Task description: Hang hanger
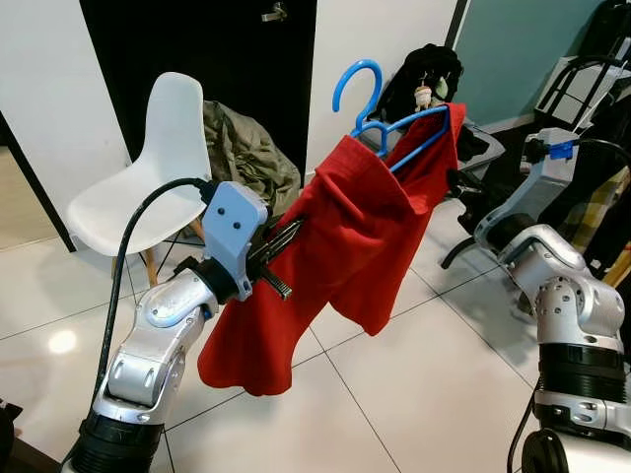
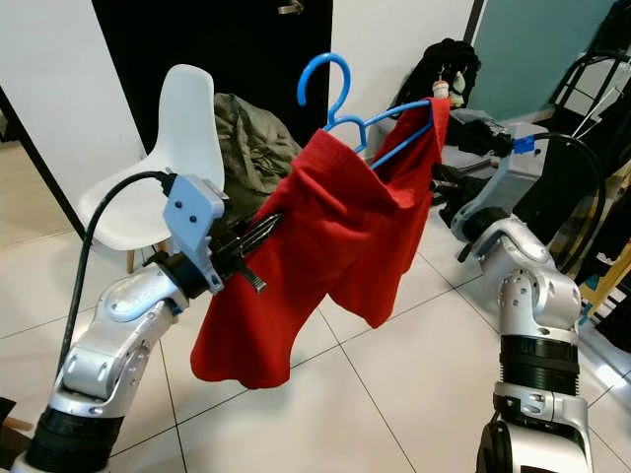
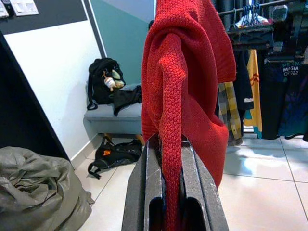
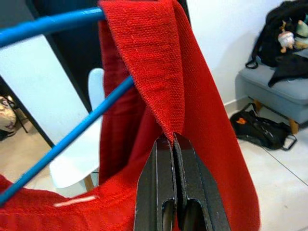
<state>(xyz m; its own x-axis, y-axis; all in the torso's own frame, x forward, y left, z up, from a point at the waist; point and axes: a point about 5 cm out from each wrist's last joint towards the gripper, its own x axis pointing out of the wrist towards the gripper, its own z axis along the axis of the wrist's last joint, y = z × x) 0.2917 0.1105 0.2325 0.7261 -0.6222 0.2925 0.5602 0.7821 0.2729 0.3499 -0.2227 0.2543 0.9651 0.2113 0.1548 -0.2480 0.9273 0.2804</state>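
Observation:
A red knitted garment (image 1: 340, 236) hangs in the air over a blue plastic hanger (image 1: 414, 133). The hanger's hook (image 1: 355, 79) sticks up free above the cloth. My left gripper (image 1: 284, 239) is shut on a fold at the garment's left side; in the left wrist view the red knit is pinched between its black fingers (image 3: 149, 168). My right gripper (image 4: 172, 139) is shut on the garment's hem at the right shoulder, right beside a blue hanger bar (image 4: 72, 139). From the head views that gripper is seen at the right edge of the cloth.
A white chair (image 1: 158, 168) stands at the back left beside an olive jacket (image 1: 246, 148) heaped on the floor. A black backpack (image 1: 429, 74) sits on a grey bench behind the hanger. A rack of hanging clothes (image 3: 260, 72) stands to the right. White tiled floor (image 1: 424, 384) lies below.

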